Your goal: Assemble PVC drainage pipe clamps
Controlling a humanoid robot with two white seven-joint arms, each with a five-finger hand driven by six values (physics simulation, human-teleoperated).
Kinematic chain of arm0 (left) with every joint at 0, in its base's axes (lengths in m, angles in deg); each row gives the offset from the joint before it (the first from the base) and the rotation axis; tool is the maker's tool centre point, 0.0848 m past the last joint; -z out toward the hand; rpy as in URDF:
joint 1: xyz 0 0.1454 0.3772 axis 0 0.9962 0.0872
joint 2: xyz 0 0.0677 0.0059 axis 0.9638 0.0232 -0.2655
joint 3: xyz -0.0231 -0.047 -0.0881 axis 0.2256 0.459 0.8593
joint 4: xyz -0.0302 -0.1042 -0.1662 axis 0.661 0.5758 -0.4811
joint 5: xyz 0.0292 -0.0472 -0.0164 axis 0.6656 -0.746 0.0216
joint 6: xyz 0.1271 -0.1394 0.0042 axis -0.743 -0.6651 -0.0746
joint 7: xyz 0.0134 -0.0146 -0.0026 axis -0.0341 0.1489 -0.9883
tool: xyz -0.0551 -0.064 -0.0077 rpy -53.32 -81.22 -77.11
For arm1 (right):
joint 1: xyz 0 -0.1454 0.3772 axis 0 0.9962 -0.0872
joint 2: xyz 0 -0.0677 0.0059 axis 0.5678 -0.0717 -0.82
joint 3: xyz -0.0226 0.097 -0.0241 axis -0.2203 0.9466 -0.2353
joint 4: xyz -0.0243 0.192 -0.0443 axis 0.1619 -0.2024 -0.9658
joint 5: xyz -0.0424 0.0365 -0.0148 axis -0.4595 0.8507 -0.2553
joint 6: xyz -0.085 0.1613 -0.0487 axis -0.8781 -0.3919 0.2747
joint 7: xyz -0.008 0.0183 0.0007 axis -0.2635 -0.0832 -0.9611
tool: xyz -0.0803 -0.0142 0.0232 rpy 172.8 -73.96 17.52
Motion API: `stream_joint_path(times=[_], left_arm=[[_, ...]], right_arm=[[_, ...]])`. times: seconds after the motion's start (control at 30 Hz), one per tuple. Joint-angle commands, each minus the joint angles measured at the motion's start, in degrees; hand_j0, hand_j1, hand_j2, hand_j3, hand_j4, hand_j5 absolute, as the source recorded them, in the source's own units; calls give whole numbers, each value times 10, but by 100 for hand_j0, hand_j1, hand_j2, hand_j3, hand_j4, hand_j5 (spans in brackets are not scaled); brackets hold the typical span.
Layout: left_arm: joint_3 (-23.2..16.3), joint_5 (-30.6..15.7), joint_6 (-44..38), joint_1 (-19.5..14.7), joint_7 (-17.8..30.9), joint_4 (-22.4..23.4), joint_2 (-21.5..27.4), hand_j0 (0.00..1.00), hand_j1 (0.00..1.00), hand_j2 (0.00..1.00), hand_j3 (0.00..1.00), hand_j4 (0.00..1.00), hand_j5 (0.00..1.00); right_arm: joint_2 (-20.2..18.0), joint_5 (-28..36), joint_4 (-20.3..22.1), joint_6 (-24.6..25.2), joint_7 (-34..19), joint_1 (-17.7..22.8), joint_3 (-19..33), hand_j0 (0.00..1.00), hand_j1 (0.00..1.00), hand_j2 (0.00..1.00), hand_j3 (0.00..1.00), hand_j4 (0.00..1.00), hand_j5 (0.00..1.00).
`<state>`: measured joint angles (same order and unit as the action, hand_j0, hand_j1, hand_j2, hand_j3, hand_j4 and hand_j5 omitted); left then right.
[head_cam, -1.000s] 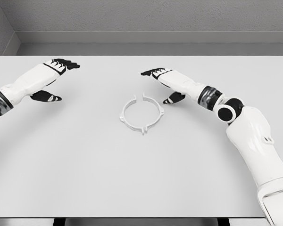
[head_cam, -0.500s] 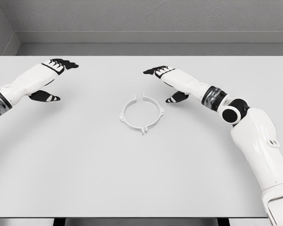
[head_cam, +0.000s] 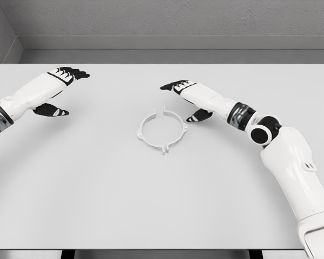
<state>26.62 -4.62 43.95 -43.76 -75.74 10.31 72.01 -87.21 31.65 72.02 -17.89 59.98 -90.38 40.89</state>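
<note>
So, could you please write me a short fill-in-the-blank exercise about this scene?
1. The clamp lies on the ____.
2. The hand nearer the clamp is the ____ one.
3. The left hand holds ____.
4. The clamp's shape is a ____.

Missing words: table; right; nothing; ring

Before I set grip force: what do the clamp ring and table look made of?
Clamp ring: likely molded plastic, matte white, thin band with small tabs. Table: smooth pale grey, matte; laminate or painted board, cannot tell from a render.
</note>
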Motion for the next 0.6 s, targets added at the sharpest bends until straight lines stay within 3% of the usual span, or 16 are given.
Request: stream_joint_path(times=[0.0,0.57], left_arm=[[0,-4,0,0,0,0,0,100,100,100,100,100,100],[1,-4,0,-1,0,4,0,100,100,100,100,100,100]], right_arm=[[1,4,1,1,0,1,-2,100,100,100,100,100,100],[14,3,16,1,-2,4,-10,100,100,100,100,100,100]])
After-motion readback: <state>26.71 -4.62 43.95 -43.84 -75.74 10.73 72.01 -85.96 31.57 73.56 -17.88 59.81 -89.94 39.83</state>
